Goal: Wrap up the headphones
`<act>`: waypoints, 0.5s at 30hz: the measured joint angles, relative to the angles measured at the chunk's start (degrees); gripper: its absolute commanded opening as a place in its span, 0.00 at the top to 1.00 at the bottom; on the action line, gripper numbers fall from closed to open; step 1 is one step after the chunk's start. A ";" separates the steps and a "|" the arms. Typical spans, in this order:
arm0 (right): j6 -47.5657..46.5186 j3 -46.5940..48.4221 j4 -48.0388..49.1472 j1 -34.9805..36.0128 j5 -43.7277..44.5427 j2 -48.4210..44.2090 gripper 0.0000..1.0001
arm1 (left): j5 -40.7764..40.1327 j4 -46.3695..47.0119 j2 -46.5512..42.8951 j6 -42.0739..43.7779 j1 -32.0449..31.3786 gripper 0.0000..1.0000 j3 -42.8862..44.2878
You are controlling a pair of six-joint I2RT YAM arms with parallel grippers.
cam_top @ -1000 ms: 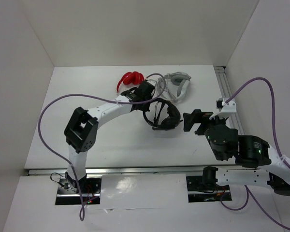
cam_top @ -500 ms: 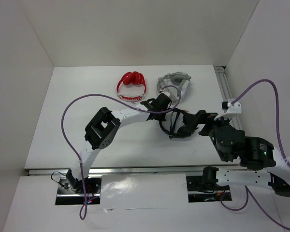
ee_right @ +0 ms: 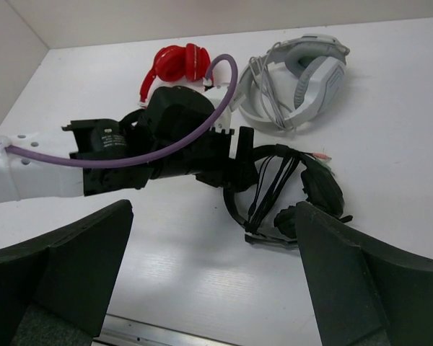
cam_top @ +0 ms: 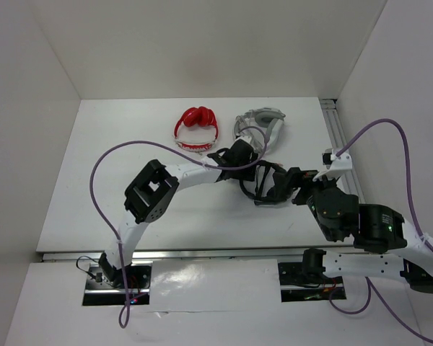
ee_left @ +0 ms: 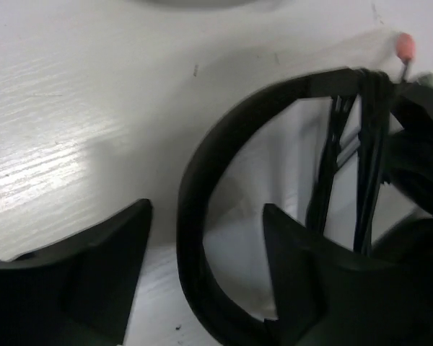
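Though indistinct overhead, headphones (ee_right: 321,189) apparently cable-bound

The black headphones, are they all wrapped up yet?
Nearly, it seems. Done: the cable lies in loops across the headband of the headphones. In hand: nothing is gripped. The left gripper stands open around the headband, and the right gripper is open nearby. Left: the pink plug sticks out, perhaps needing tucking.

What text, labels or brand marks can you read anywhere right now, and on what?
No text can be read in any view.
The left arm bears a small pale mark, too small to read.
The black headphones, red headphones and grey-white headphones show no lettering.
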 measured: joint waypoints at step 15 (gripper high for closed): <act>-0.20 0.02 0.33 0.04 -1.92 0.96 0.00 | -13.92 -7.37 -30.32 -3.13 -5.64 0.00 -14.49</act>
